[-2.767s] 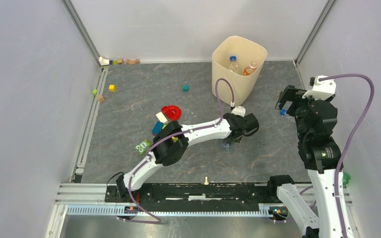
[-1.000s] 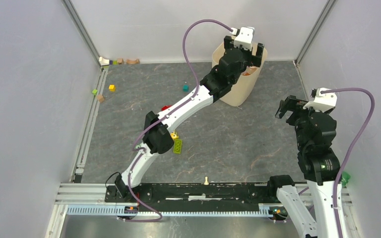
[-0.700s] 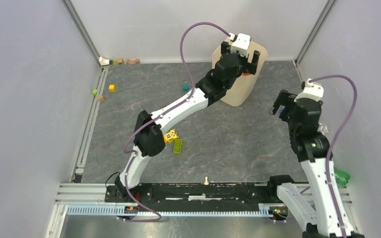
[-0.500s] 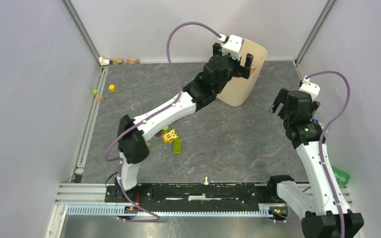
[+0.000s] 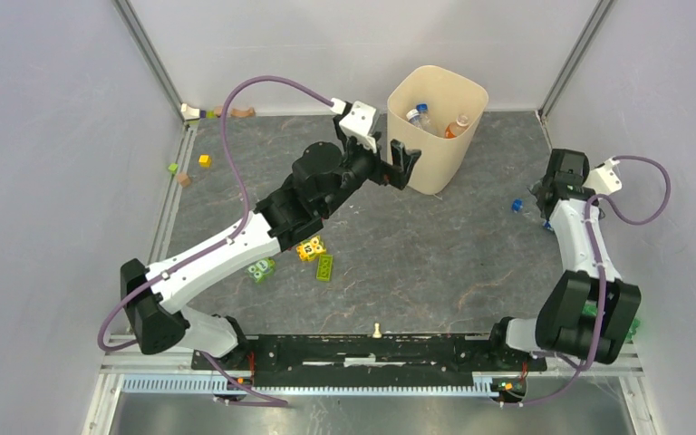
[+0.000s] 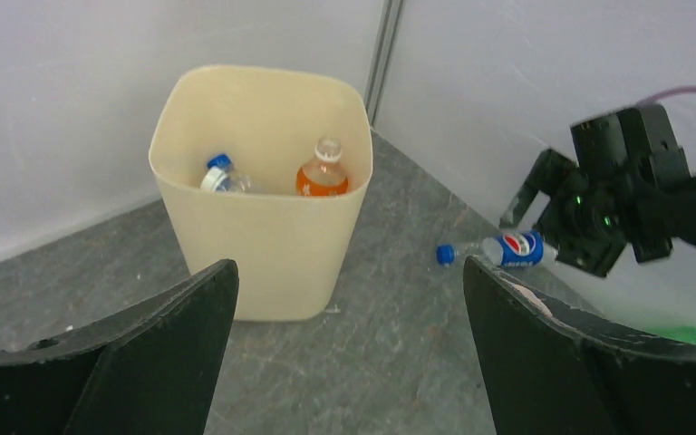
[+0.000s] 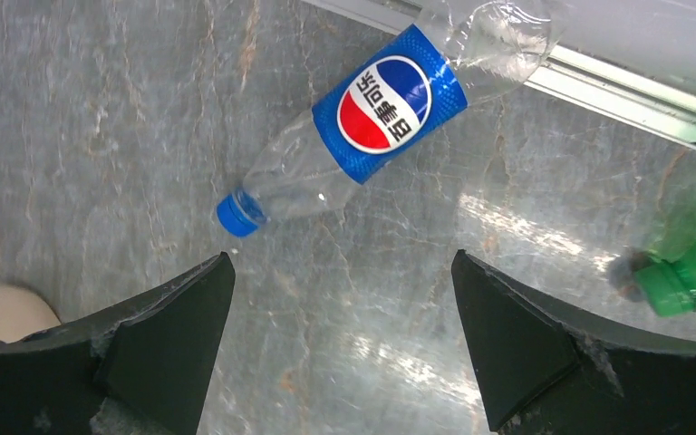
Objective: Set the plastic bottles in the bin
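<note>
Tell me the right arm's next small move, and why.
Probably ease the right gripper forward and down over the Pepsi-labelled bottle. Its jaws stand open and empty, and the bottle lies on its side on the table just beyond the fingertips, not between them, and outside the bin.

white arms (image 5: 217, 250), black joints (image 5: 315, 179), purple cables (image 5: 276, 80)

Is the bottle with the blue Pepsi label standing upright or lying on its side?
Lying on its side. The right wrist view shows the Pepsi bottle flat on the table, blue cap pointing sideways.
</note>
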Robot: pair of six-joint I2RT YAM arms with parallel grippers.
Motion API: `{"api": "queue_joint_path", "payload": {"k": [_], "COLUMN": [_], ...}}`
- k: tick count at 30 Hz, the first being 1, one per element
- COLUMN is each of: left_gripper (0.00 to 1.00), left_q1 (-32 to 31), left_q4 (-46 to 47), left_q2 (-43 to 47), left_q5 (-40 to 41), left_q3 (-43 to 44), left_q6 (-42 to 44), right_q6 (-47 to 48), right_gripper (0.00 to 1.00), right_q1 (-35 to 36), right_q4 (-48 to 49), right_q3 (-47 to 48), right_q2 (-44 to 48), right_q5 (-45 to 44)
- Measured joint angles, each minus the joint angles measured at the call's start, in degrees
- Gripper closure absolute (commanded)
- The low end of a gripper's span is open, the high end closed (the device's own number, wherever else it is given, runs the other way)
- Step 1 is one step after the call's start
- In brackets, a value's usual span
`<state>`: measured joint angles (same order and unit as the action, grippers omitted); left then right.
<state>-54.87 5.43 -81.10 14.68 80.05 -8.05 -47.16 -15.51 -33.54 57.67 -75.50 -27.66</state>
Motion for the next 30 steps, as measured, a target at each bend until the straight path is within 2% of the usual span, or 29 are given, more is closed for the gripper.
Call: {"api": "queue_joint_path", "payload": {"k": [12,25,27,29,30], "left_gripper": [0.00,0.00,0.00,0.00,0.00], "left_q1": [-0.6,-2.1,-2.3,-2.5,-2.6], "left_q4": [-3.5,-8.0,-8.5,-8.8,-8.8], "left_q2": [3.4,6.5,7.3,7.7,7.9], "left_q5": [-3.6,-4.5,-4.5,-4.5,-4.5], "left_q3": [-7.5,-12.4,-12.8,-12.9,-12.9], "left_q6": [-2.9,-4.5,-4.6,-4.7,-4.8], "right_q6": [-10.4,-14.2,-14.8,-14.8,-14.8], "right_gripper": [0.02,0.02,0.11,0.24,0.33], "right_q1": [-1.0,-3.0,-3.0,-3.0,-3.0], "right_q4": [6.1,16.1,16.9,17.3,17.2], "right_q3": [3.3,2.8,2.5,2.5,2.5], "right_q2": [-17.0,-26.0,-27.3,-27.7,-27.7], "right_q5": [-3.1,-2.3,-1.6,-1.5,-1.3]}}
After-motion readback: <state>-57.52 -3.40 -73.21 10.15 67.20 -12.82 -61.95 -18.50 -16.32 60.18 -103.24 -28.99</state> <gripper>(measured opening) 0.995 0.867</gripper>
